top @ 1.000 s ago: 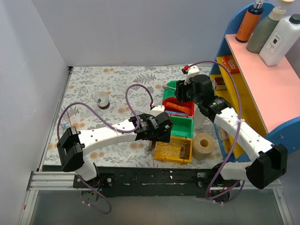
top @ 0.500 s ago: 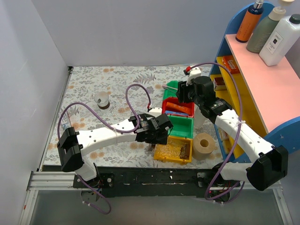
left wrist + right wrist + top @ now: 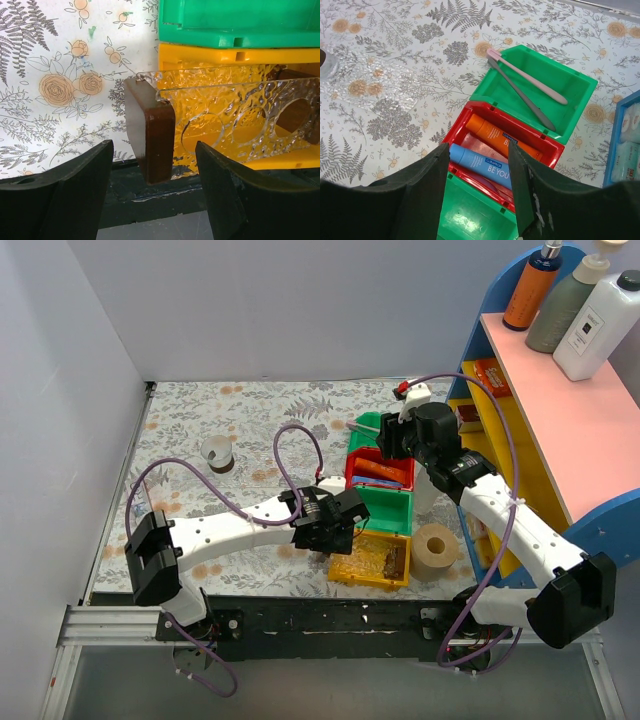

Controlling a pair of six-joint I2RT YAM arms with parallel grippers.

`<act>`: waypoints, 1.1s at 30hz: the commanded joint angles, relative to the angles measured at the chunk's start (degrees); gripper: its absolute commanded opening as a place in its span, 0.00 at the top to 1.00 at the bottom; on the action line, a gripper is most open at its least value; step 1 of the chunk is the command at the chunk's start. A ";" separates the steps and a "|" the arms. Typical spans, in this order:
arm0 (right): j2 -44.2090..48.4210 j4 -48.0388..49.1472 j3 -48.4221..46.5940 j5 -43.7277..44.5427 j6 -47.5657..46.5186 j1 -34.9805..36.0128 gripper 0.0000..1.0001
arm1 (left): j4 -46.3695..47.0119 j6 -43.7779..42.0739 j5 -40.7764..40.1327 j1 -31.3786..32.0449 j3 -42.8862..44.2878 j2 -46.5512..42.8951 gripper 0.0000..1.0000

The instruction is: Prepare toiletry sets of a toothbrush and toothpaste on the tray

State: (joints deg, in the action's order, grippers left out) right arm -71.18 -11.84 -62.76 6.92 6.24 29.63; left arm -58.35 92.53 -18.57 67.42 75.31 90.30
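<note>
The tray, clear patterned plastic with dark brown end pieces, lies in the yellow bin. My left gripper is open and straddles the tray's near brown end piece, with a gap on both sides. My right gripper hangs open above the red bin. In that bin lie the blue toothpaste and an orange tube. A pink toothbrush and a grey one lie in the far green bin. From above, the left gripper is at the yellow bin's left end.
Another green bin sits between the red and yellow bins. A paper roll stands right of the yellow bin and a small cup at the left. A blue and pink shelf with bottles fills the right side.
My left gripper's jaws have narrowed around the tray's brown end piece, and the arm has shifted slightly toward the yellow bin. The right arm has barely moved.
</note>
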 commanded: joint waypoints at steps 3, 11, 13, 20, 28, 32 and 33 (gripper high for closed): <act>1.92 2.78 0.98 -0.41 0.18 -0.36 0.42 | -1.41 0.46 -0.85 0.61 0.54 1.19 0.37; 2.18 2.96 1.41 -0.85 0.18 -0.62 0.41 | -0.98 0.98 -2.61 0.87 0.89 1.81 0.40; 2.27 2.96 1.59 -0.94 0.18 -0.62 0.41 | -0.72 1.16 -2.70 0.79 0.89 2.16 0.40; 2.80 2.96 2.03 -1.12 0.00 -0.89 0.41 | -0.19 1.95 -2.97 0.87 0.02 2.33 0.49; 3.50 3.13 2.73 -1.20 0.09 -0.97 0.41 | 0.25 2.04 -2.35 0.87 0.54 3.13 0.60; 4.03 3.13 3.08 -1.20 0.00 -1.06 0.41 | -0.36 2.57 -2.88 0.87 0.89 3.13 0.65; 3.85 3.13 3.17 -1.20 0.09 -1.06 0.41 | -0.45 2.65 -2.96 0.87 0.98 2.95 0.66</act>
State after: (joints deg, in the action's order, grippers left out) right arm -69.32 -11.42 -60.07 5.82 6.22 28.88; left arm -58.17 94.37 -20.84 68.01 75.37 93.21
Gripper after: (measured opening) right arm 0.588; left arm 0.413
